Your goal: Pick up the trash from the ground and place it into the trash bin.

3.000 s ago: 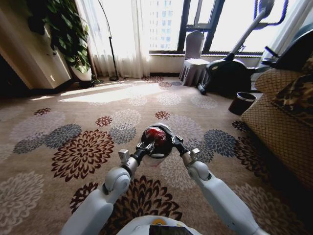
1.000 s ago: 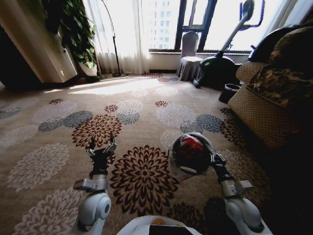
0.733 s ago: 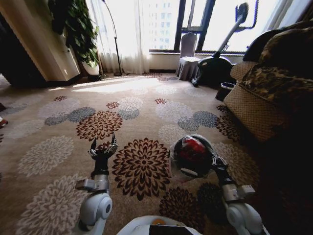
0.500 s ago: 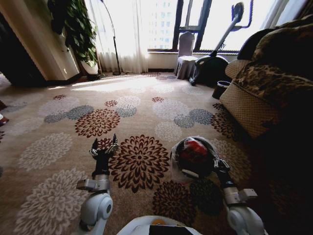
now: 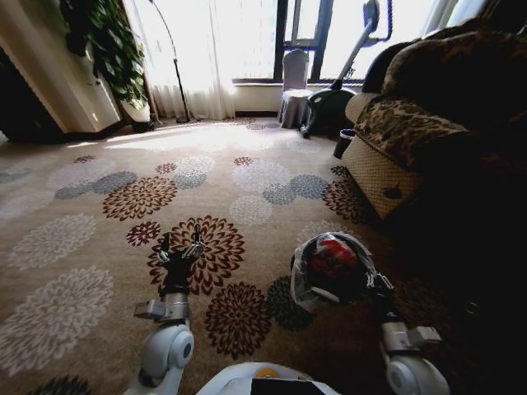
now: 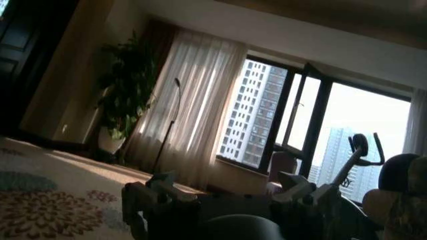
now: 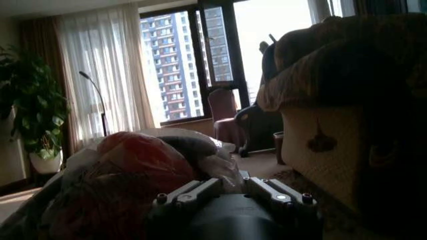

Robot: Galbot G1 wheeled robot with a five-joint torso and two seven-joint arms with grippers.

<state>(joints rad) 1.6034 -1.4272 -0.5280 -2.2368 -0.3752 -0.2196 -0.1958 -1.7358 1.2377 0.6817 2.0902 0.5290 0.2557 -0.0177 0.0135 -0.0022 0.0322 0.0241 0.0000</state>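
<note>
The right hand (image 7: 223,192) gripped the rim of the trash bin (image 7: 93,200), whose crinkled bag held a red wrapper (image 7: 143,157). Beyond stood a patterned sofa (image 7: 340,100), a covered chair (image 7: 223,117), bright curtained windows (image 7: 133,75) and a leafy plant (image 7: 30,110).

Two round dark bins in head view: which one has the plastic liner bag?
The trash bin held at the right gripper, lined with a crinkled whitish bag and showing red trash inside. The small dark pot beside the sofa has no bag.
</note>
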